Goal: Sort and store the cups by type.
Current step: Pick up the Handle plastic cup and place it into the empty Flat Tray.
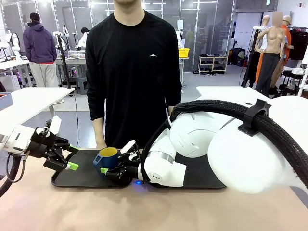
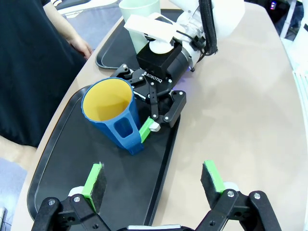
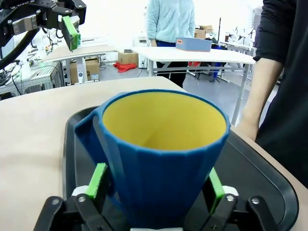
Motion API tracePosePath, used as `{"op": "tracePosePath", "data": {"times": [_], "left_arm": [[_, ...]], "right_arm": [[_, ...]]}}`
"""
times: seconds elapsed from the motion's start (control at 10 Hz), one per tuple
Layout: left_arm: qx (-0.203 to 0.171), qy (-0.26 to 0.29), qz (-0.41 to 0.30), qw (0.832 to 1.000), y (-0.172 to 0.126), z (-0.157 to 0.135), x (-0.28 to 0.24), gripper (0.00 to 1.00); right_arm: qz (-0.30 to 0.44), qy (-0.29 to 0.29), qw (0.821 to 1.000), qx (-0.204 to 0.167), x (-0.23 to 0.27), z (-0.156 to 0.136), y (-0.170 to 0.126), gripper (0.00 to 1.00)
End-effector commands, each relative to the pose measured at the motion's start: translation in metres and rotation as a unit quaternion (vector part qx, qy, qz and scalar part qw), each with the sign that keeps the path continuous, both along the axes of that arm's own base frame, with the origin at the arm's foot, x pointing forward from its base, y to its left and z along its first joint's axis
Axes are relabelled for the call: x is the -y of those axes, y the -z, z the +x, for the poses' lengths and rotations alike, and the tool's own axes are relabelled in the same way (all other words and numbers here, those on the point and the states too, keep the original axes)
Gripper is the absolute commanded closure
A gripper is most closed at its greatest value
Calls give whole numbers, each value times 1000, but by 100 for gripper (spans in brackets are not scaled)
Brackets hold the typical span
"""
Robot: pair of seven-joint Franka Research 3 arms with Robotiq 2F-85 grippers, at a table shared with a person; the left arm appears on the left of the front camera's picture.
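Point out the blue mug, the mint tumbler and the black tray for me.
blue mug (image 2: 118, 126), left wrist view, on its outer blue wall.
mint tumbler (image 2: 138, 17), left wrist view, on its pale side wall.
black tray (image 1: 77, 177), front view, bare left part of its floor.

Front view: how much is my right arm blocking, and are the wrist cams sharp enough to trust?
Front view: the right arm's white shell hides much of the black tray, blue mug still visible. Left wrist view: sharp, edges bowed by the wide angle. Right wrist view: mug crisp, background slightly overexposed.
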State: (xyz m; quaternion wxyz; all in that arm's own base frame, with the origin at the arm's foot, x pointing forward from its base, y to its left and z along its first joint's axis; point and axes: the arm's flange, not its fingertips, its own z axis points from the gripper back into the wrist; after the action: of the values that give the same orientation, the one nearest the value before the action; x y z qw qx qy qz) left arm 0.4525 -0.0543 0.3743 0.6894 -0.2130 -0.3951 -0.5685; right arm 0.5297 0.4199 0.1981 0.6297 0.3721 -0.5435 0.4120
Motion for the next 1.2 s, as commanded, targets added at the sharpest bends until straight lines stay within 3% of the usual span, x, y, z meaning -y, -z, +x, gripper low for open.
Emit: {"op": "tracePosePath", "data": {"times": [0.0,1.1], "left_arm": [[13,-1,-9,1000,1,0,1,0],[13,-1,-9,1000,1,0,1,0]], "right_arm": [[-4,24,999,29,-20,-66,31,0],[-54,53,997,3,12,-104,18,0]]}}
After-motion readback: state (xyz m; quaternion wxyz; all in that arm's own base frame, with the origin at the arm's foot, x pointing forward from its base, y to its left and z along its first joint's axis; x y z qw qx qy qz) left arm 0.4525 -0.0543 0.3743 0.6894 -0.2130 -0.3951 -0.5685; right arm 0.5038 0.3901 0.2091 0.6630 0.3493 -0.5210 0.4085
